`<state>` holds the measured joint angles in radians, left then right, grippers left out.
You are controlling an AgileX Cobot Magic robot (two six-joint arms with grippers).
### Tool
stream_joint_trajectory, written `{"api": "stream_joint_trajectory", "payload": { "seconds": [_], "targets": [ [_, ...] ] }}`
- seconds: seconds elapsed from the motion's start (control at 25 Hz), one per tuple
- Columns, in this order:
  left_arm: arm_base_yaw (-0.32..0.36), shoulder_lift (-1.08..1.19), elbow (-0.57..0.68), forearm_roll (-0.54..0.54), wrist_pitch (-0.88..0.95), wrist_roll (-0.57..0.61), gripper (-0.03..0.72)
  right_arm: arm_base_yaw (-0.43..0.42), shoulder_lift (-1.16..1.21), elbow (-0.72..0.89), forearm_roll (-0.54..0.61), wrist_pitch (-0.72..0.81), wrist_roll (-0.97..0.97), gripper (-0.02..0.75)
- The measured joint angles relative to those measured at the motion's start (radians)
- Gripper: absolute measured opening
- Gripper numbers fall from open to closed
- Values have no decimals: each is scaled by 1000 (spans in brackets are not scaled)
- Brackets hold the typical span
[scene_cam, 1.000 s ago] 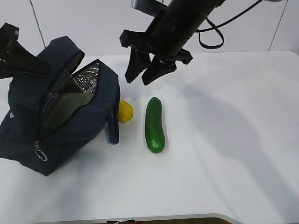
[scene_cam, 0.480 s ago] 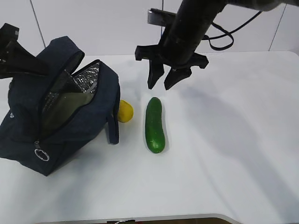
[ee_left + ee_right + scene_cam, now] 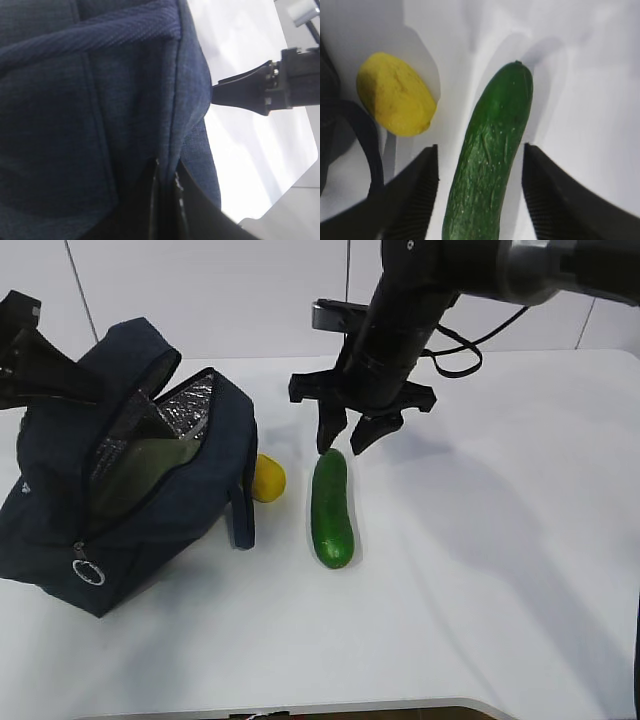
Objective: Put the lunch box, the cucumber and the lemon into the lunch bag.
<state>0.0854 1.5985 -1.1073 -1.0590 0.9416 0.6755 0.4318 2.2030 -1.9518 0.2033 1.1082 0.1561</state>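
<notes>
No legible text or labels anywhere.

White table [image 3: 500,590] — lunch bag [image 3: 120,500], lemon [image 3: 267,478], cucumber [image 3: 332,506].

We see the lunch bag [image 3: 120,470] at the left of the exterior frame, a boxy dark navy fabric bag leaning over, its zipper open so the shiny lining shows, with a silver ring pull near its lower left corner. Inside the opening we make out something pale green; we cannot tell what it is. The lemon [image 3: 267,478], small, bright yellow and oval, lies just beside the bag's right side. The cucumber [image 3: 332,507], dark green and smooth, lies lengthwise right of the lemon, near it but apart.
</notes>
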Motion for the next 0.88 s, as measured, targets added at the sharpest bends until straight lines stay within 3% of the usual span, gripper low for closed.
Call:
{"api": "stream_joint_trajectory", "payload": {
  "seconds": [0.32, 0.88],
  "targets": [
    [0, 0, 0, 0, 0, 0, -17, 0, 11, 0, 0, -65, 4, 515],
    [0, 0, 0, 0, 0, 0, -17, 0, 91, 0, -23, -78, 61, 533]
  ]
}}
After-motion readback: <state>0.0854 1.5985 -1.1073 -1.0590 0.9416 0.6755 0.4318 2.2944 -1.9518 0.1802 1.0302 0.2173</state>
